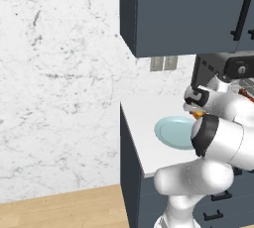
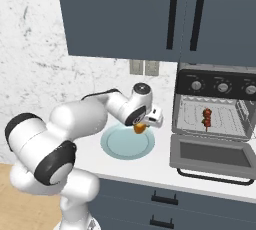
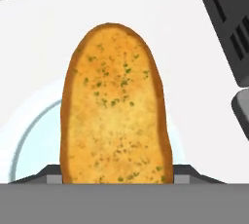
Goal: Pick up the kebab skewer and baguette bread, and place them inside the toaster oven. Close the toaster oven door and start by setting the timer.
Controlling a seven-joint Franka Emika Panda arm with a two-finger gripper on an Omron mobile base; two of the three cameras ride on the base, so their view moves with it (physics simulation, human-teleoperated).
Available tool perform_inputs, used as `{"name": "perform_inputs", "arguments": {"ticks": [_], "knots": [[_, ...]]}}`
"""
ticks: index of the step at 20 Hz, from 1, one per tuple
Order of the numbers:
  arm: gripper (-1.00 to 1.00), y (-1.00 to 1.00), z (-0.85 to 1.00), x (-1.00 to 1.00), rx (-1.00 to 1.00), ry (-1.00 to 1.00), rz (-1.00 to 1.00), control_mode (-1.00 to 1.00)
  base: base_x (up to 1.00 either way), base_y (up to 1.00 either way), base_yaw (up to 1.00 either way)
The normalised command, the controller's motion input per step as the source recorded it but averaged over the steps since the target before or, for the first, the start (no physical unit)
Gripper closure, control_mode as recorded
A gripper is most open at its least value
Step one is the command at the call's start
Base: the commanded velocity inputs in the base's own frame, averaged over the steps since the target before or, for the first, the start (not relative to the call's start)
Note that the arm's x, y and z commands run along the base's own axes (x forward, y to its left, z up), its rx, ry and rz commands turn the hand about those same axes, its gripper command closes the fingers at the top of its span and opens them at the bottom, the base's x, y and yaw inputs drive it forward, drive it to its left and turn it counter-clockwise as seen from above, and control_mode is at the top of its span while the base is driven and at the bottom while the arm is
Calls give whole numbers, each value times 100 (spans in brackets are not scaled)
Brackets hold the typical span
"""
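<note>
The gripper [image 2: 142, 125] pinches the bread [image 3: 115, 108], which sits between its fingers and points away from the hand, golden-orange with green flecks. In the right base view the bread [image 2: 140, 128] shows as a small orange lump under the white hand, lifted clear above the plate [image 2: 116, 147]; in the left base view a sliver of it [image 1: 198, 114] peeks out beside the arm.

The pale blue plate [image 1: 168, 133] lies flat on the white counter [image 2: 165, 171], below the held bread and left of the oven. In the hand view its rim [image 3: 26, 130] curves behind the bread.

Further right on the counter stands the oven [image 2: 215, 106], dark and boxy, its slotted side [image 3: 228, 18] visible in the hand view. The door [image 2: 212, 156] hangs folded down flat in front, glass up, with the bar handle [image 2: 212, 179] at its near edge. Inside, the skewer [image 2: 206, 118] lies on the wire rack [image 2: 225, 119], red-brown chunks near the middle. Along the top runs the black control strip with round knobs [image 2: 197, 85]; which one is the timer I cannot tell.

Behind the plate, two grey outlets [image 2: 144, 67] sit on the marble wall [image 1: 59, 73]. Dark blue cabinets [image 2: 125, 14] hang above, and dark drawers [image 2: 165, 201] run below the counter.
</note>
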Motion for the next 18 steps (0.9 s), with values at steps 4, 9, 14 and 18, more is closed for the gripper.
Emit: {"name": "perform_inputs", "arguments": {"ticks": [4, 9, 14, 18], "knots": [[100, -58, 97, -42, 3, -4, 0, -100, 0, 0, 0], [100, -80, 81, -21, 0, -6, 0, -100, 0, 0, 0], [100, -99, 45, -19, 0, -3, 0, -100, 0, 0, 0], [100, -100, 3, -31, 0, -8, -1, -100, 0, 0, 0]]}}
